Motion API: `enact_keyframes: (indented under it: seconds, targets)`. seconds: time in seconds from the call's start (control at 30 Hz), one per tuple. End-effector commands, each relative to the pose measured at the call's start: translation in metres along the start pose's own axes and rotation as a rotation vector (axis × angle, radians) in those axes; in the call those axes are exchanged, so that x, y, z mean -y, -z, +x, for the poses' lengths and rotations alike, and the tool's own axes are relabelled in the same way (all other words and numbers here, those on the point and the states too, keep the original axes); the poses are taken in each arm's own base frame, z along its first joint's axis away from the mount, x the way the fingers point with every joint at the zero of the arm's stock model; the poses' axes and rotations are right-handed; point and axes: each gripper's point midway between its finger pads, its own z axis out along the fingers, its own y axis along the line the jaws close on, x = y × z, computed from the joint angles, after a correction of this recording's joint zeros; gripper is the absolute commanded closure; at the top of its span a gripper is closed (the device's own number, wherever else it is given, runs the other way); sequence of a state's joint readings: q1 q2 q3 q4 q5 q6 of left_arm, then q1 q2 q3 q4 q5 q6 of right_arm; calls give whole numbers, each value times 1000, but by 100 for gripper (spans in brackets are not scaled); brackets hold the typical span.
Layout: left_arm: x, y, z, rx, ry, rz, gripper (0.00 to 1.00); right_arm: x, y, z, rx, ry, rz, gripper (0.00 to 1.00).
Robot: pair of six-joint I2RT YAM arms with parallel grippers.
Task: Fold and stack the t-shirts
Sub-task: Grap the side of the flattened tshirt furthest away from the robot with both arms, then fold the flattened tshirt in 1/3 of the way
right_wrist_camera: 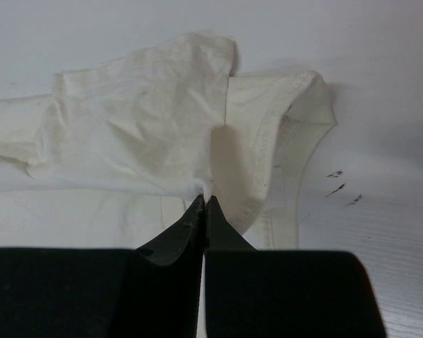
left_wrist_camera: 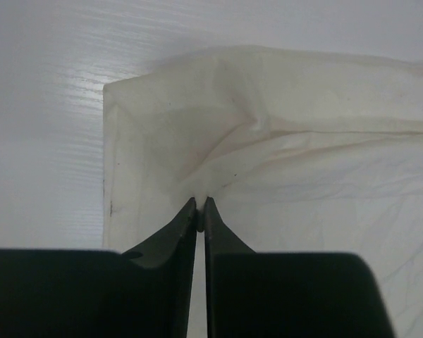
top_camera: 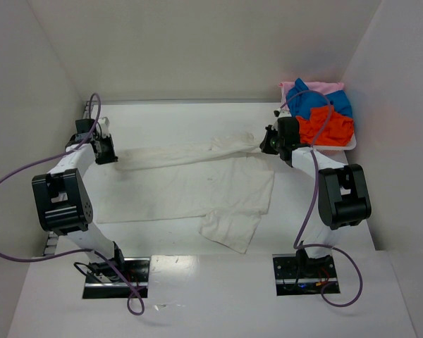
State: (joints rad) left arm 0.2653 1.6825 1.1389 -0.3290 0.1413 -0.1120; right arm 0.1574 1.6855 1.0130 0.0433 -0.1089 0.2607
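Pinching opposite ends of the off-white t-shirt (top_camera: 183, 190), left gripper (left_wrist_camera: 200, 208) and right gripper (right_wrist_camera: 204, 203) clamp cloth that looks limp and light.

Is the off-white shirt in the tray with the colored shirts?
No, the off-white shirt lies spread on the table, outside the tray of colored shirts.

A white table (top_camera: 211, 306) filled the middle and bottom of the frame under soft, even light. Plain white walls (top_camera: 197, 49) boxed it in at the left, top and right.
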Motion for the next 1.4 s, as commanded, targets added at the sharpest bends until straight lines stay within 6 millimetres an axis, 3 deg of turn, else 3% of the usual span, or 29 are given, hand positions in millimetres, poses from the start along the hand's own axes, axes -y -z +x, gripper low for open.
enact_keyframes:
  seconds: [0.0,0.03,0.13,0.23,0.27,0.33,0.37,0.43,0.47,0.63,0.77,0.8,0.9,1.0,1.07,1.13,1.37]
  targets:
    - [-5,4,-14,44,13,-34,92,-6,8,-24,81,15,0,100]
    - [-6,8,-20,69,10,-42,95,-6,8,-24,81,15,0,100]
    - [-5,23,-46,144,9,-54,100,-9,11,-51,139,29,7,100]
    - [-8,38,-82,229,2,-91,100,-16,13,-84,189,51,14,100]
    - [-9,43,-91,245,1,-102,100,-23,18,-106,227,54,3,100]
    - [-12,50,-109,285,1,-129,100,-26,18,-122,253,65,7,100]
    - [-12,60,-126,327,-11,-137,100,-32,22,-142,288,67,-3,100]
    - [-16,59,-136,339,-18,-158,100,-36,20,-155,305,69,-8,100]
    - [-15,63,-143,357,-20,-157,100,-42,28,-172,340,71,-18,100]
    - [-22,64,-167,396,-53,-200,100,-44,20,-197,376,98,-4,100]
    - [-31,62,-178,423,-85,-246,100,-44,13,-201,369,109,0,100]
    - [-30,66,-184,443,-99,-249,100,-43,9,-198,360,108,2,100]
    - [-35,60,-181,426,-143,-270,100,-39,4,-187,337,107,8,100]
    - [-41,51,-174,424,-178,-287,100,-36,5,-174,329,85,7,100]
    - [-46,43,-159,401,-206,-307,100,-29,-1,-152,286,72,17,100]
    - [-52,43,-156,413,-218,-339,100,-26,0,-139,273,61,19,100]
    - [-51,27,-134,384,-238,-313,100,-18,7,-108,238,20,25,100]
